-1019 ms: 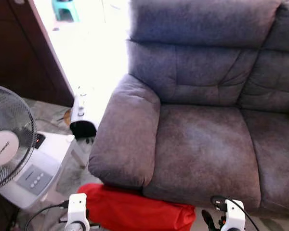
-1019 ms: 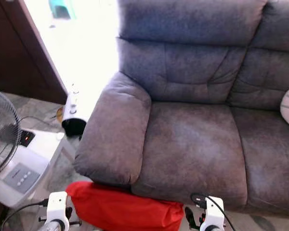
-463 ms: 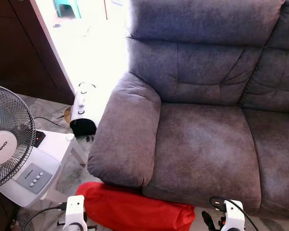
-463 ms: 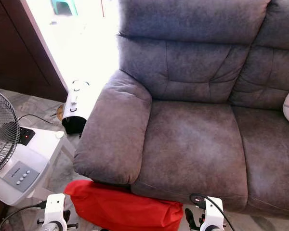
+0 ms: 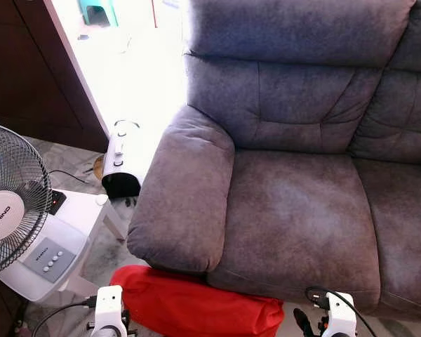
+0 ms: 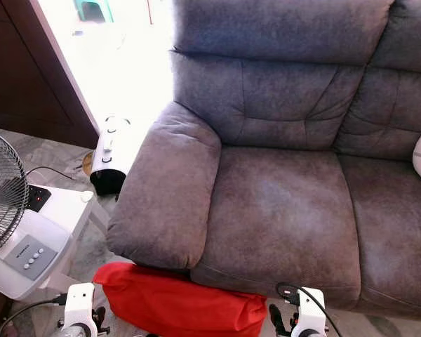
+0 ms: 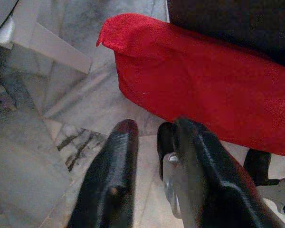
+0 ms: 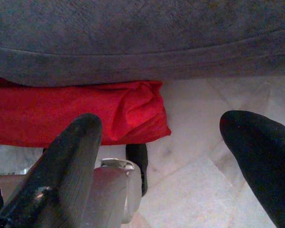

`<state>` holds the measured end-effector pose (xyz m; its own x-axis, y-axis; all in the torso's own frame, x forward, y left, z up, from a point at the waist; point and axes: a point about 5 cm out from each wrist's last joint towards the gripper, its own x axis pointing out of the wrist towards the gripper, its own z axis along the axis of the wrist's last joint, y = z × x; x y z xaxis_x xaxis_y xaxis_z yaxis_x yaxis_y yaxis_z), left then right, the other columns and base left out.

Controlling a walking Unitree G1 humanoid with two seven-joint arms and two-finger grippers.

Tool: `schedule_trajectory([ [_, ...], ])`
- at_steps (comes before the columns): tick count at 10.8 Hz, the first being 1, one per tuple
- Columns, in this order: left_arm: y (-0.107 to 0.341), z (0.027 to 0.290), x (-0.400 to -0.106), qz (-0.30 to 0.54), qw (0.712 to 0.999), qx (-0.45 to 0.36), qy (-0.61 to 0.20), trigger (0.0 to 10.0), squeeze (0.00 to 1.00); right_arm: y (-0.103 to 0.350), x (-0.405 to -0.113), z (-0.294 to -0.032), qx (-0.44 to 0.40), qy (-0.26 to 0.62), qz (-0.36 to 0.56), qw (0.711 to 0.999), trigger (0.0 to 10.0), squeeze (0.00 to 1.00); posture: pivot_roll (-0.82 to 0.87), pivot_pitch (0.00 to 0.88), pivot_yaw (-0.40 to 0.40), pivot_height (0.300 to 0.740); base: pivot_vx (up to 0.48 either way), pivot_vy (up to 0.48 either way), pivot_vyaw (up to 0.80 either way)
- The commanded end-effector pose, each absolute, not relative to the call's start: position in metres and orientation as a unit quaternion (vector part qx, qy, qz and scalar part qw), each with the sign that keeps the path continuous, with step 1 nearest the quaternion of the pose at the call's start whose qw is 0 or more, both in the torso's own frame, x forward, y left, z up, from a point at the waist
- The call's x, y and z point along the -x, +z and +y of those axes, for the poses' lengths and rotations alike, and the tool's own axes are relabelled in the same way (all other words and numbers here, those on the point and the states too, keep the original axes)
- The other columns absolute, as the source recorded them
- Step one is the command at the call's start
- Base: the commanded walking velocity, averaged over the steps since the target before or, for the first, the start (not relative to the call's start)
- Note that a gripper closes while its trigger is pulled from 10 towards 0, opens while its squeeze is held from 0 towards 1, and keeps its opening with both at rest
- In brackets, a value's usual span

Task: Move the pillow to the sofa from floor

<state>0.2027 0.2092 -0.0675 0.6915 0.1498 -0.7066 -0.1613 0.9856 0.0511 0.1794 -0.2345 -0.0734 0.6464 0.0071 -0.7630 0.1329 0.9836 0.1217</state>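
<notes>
pillow on floor against sofa | left jaws slightly parted, empty | right jaws spread wide

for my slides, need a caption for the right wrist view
Open right gripper hovers above the marble floor, facing the red pillow lying against the grey sofa.

1. A home living room: a grey upholstered sofa dominates.
2. Left of the sofa, a white electric fan stands on a small white table.
3. Behind the sofa's armrest, a bright doorway opens in dark wood panelling.
</notes>
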Motion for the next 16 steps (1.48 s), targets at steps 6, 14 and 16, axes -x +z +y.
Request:
schedule_trajectory([
  [6,-0.0755,0.2098,-0.1888,0.409,0.908,0.016,0.086,10.0,1.00,-0.0781,-0.1696,-0.2349,-0.089,-0.036,0.433,0.896,10.0,1.00,0.06,0.144,-0.002,0.740,0.000,0.000,0.00],
  [14,-0.0764,0.2090,-0.1872,0.409,0.908,0.019,0.084,10.0,1.00,-0.0780,-0.1697,-0.2348,-0.096,-0.036,0.432,0.896,10.0,1.00,0.07,0.173,-0.010,0.740,0.000,0.000,0.00],
  [16,-0.0761,0.2091,-0.1877,0.408,0.909,0.019,0.086,10.0,1.00,-0.0778,-0.1700,-0.2350,-0.095,-0.036,0.432,0.896,10.0,1.00,0.07,0.176,-0.010,0.740,0.000,0.000,0.00],
])
